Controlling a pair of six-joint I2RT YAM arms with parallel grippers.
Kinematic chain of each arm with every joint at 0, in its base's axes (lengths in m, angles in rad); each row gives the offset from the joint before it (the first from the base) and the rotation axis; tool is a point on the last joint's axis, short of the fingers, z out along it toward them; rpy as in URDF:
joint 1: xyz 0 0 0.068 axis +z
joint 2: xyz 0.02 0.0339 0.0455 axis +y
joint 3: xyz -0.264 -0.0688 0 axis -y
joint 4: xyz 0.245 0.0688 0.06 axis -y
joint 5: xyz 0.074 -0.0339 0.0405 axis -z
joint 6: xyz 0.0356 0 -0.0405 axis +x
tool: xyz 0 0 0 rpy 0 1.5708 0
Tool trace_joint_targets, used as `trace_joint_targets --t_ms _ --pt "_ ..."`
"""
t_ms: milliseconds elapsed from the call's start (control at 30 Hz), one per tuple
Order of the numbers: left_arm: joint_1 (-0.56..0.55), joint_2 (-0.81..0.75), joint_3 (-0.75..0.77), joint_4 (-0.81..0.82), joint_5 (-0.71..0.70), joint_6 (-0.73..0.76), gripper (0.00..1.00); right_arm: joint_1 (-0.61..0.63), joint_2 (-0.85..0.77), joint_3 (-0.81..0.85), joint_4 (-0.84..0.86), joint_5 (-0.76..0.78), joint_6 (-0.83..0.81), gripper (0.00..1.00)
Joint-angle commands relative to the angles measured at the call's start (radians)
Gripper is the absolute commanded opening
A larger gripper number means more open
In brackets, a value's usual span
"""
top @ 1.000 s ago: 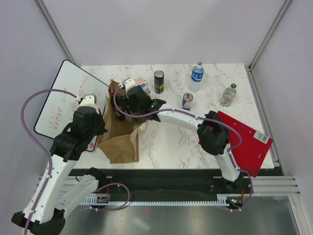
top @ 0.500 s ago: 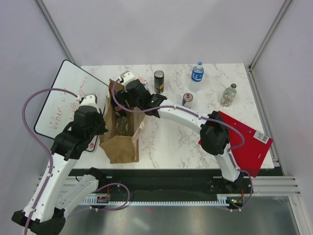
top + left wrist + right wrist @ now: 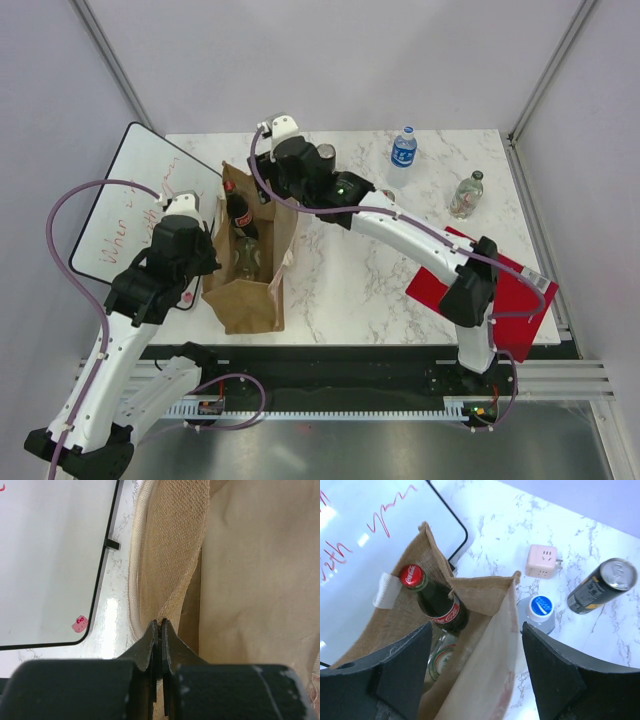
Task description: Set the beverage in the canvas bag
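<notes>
The canvas bag (image 3: 243, 290) stands upright on the marble tabletop (image 3: 350, 290), mouth open, just beside the whiteboard (image 3: 125, 205); the cola bottle (image 3: 440, 609) is inside it, at the bag's far end, against the wall on the whiteboard side; its long axis is tilted rather than plumb, the red cap (image 3: 411, 576) uppermost and leaning toward the far, whiteboard-side corner, the base sunk down in the bag; a second bottle (image 3: 441, 659) with a green and red label sits lower in the bag, just nearer than the cola bottle, and whether it stands or lies cannot be told.

The left hand (image 3: 160, 630) is closed tight, its jaws pinching the woven rim of the bag on the whiteboard side; the right hand (image 3: 476, 630) hovers above the bag's far end, its fingers (image 3: 400, 670) spread wide with nothing between them, apart from the cola bottle.

Outside the bag, a blue-capped bottle (image 3: 540, 607) stands just beside its right wall; a pink plug adapter (image 3: 542, 561) lies beyond that, and a black can (image 3: 600, 587) is further right; seen from above, a blue-labelled bottle (image 3: 403, 148) and a clear bottle (image 3: 466, 195) stand well apart from the bag toward the far right; a red board (image 3: 505, 300) overhangs the tabletop's near right edge.
</notes>
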Motion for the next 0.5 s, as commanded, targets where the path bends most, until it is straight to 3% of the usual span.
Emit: trace_joint_targets --t_ms 0,367,467 --pt "-0.001 0.004 0.027 -0.006 0.002 -0.009 0.02 -0.009 -0.087 0.021 -0.089 0.086 0.075 0.79" --pt "-0.001 -0.013 0.025 -0.007 0.013 -0.006 0.02 -0.014 -0.037 -0.013 -0.238 0.060 0.209 0.73" --pt "-0.001 -0.018 0.025 -0.010 0.019 -0.009 0.02 -0.014 -0.015 0.000 -0.240 0.026 0.215 0.66"
